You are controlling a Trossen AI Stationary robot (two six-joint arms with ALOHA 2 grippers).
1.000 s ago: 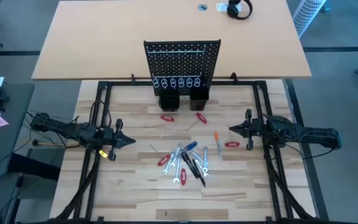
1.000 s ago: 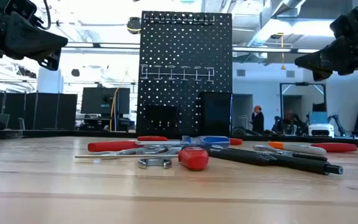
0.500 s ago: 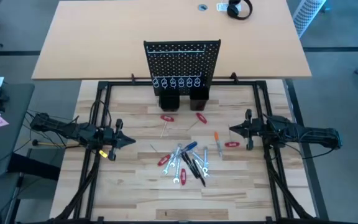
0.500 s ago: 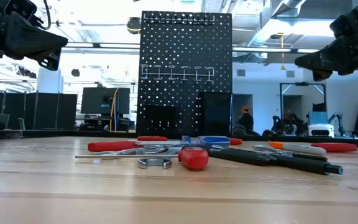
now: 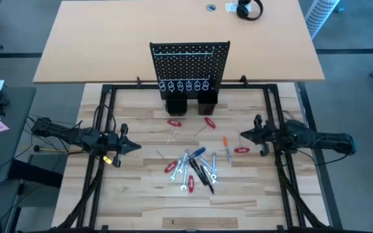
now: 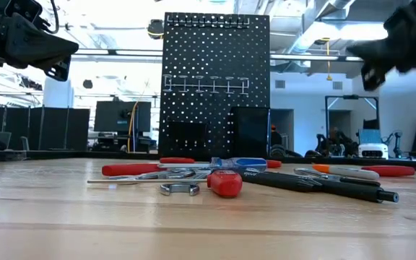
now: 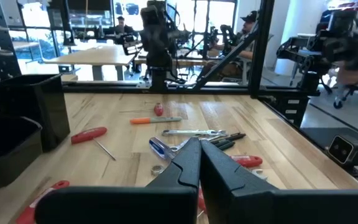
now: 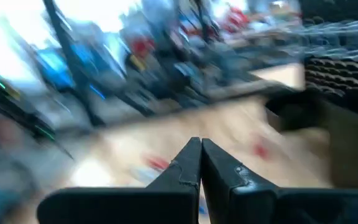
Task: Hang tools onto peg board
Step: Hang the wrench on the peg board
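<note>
We see the tools [image 5: 196, 165] scattered on the worktop [image 5: 141, 200] at the frame's centre, just below the peg board [image 5: 190, 68], which stands upright at upper centre. The left gripper [image 5: 135, 147] hangs at middle left, the right gripper [image 5: 241, 135] at middle right — both well apart from the tools, both with jaws clenched on nothing, fingertips touching in the wrist views
</note>
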